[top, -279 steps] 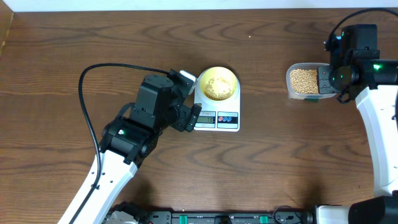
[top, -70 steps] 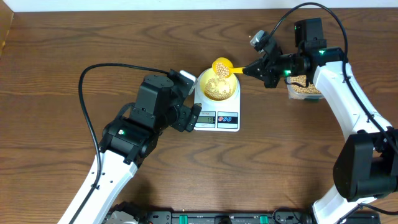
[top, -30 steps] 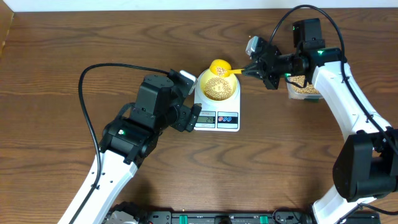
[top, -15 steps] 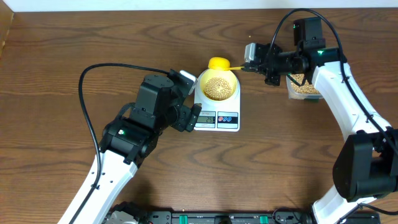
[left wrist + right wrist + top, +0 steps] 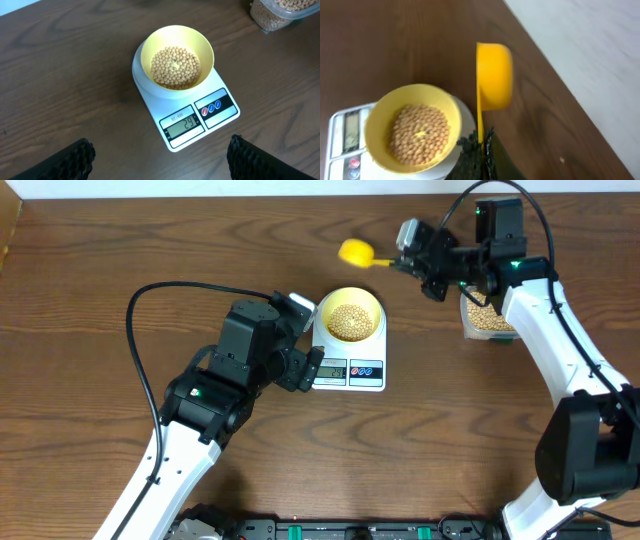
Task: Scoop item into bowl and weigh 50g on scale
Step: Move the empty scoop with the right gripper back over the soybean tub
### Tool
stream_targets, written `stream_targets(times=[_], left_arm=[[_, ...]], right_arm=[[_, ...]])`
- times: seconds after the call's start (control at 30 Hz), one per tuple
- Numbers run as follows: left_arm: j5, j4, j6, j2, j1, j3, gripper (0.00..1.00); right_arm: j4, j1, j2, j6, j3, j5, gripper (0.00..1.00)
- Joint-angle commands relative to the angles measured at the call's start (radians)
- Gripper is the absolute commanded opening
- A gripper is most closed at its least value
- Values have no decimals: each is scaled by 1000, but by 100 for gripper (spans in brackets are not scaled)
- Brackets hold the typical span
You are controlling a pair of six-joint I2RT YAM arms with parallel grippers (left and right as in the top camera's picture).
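The pale-yellow bowl (image 5: 350,298) sits on the white scale (image 5: 366,373), holding a layer of tan beans (image 5: 350,320). In the left wrist view the scale (image 5: 222,107) reads 29 under the bowl (image 5: 150,45) of beans (image 5: 175,67). My right gripper (image 5: 410,262) is shut on the handle of a yellow scoop (image 5: 355,251), held in the air behind the bowl; no beans show in it. The right wrist view has the scoop (image 5: 494,80) above the gripper (image 5: 482,145). My left gripper (image 5: 312,366) stands open beside the scale's left front, empty (image 5: 160,162).
A clear plastic tub (image 5: 488,315) of beans stands to the right of the scale, under my right arm; it also shows as the tub (image 5: 280,12) in the left wrist view. A black cable (image 5: 170,290) loops over the table at the left.
The scoop tipped its beans into the bowl, then my right gripper carried it up and back, away from the bowl's far rim. The left arm stayed still.
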Motion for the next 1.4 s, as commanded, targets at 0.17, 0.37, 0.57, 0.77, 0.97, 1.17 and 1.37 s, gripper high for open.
stream_targets(times=[0.17,0.37,0.57,0.77,0.97,1.17,1.37], left_arm=[[10,1,3,3,2,-2,87],[10,1,3,3,2,-2,86],[10,2,3,3,2,-2,86],[10,1,3,3,2,-2,86],[10,2,3,3,2,-2,86],[10,1,3,3,2,-2,87],[10,2,3,3,2,-2,87]], right_arm=[[81,-31,-135,338,14,469,1],[71,-89,-185,583,14,663,1],[-38,-150,-198,657,14,695,1],[-133,-157,-198,723,14,782,1],[-295,-158,-198,797,14,826,1],[-421,-158,-198,837,14,827,1],[-533,-158,-198,837,14,889,1]])
